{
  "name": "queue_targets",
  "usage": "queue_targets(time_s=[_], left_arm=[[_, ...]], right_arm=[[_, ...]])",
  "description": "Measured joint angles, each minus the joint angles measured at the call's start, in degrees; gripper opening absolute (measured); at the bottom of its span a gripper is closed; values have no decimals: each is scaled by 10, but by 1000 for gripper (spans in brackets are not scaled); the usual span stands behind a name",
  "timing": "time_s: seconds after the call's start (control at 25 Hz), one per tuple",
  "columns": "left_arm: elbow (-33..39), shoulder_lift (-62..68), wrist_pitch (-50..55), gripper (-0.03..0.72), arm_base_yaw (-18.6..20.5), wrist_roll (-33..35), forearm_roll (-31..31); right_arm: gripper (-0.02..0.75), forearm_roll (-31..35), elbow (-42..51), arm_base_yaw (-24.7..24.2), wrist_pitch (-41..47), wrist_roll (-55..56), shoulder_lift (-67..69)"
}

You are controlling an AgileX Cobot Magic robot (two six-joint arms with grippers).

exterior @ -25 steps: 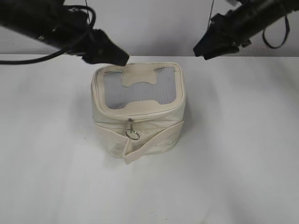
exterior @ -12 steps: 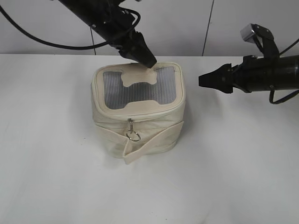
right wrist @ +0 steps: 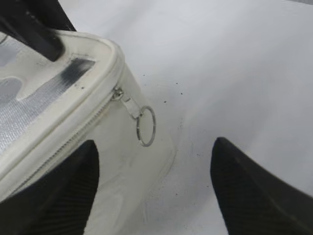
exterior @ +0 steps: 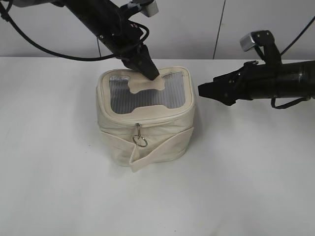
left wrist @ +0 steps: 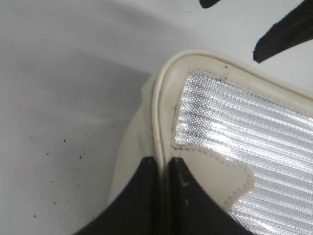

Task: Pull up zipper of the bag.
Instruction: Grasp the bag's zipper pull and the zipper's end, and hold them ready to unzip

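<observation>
The cream bag (exterior: 147, 132) stands upright mid-table, its grey mesh top (exterior: 142, 96) facing up. The zipper (exterior: 147, 119) runs around the lid rim; one silver ring pull (exterior: 140, 140) hangs at the front. My left gripper (exterior: 150, 73) is shut, with its tips resting on the lid's back rim by the cream patch (left wrist: 215, 176), and the rim (left wrist: 157, 112) runs in between its fingertips (left wrist: 146, 169). My right gripper (exterior: 203, 90) is open just right of the bag. It faces a second ring pull (right wrist: 145, 126) at the end of the zipper track (right wrist: 73, 139), without touching it.
The white table (exterior: 246, 177) spreads around the bag, with a pale wall behind. A cream strap band (exterior: 157, 150) wraps the bag's lower front. Black cables trail from both arms at the top of the exterior view.
My left gripper has come down from above the back of the bag onto the lid's rear rim. My right gripper has dropped and moved left, close to the bag's right side.
</observation>
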Motion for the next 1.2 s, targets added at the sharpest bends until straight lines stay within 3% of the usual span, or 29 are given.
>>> queue_targets(time_s=[0.24, 0.8, 0.92, 1.12, 1.2], left_arm=[[0, 0, 0, 45, 0, -2, 1], [0, 0, 0, 45, 0, -4, 1], [0, 0, 0, 44, 0, -4, 1], [0, 0, 0, 44, 0, -5, 3], [0, 0, -1, 44, 0, -5, 4]], right_arm=[[545, 36, 0, 33, -15, -95, 32], [509, 41, -67, 45, -25, -106, 98], [400, 41, -83, 52, -24, -106, 104], [84, 41, -96, 71, -26, -106, 112], [29, 41, -97, 74, -33, -87, 112]])
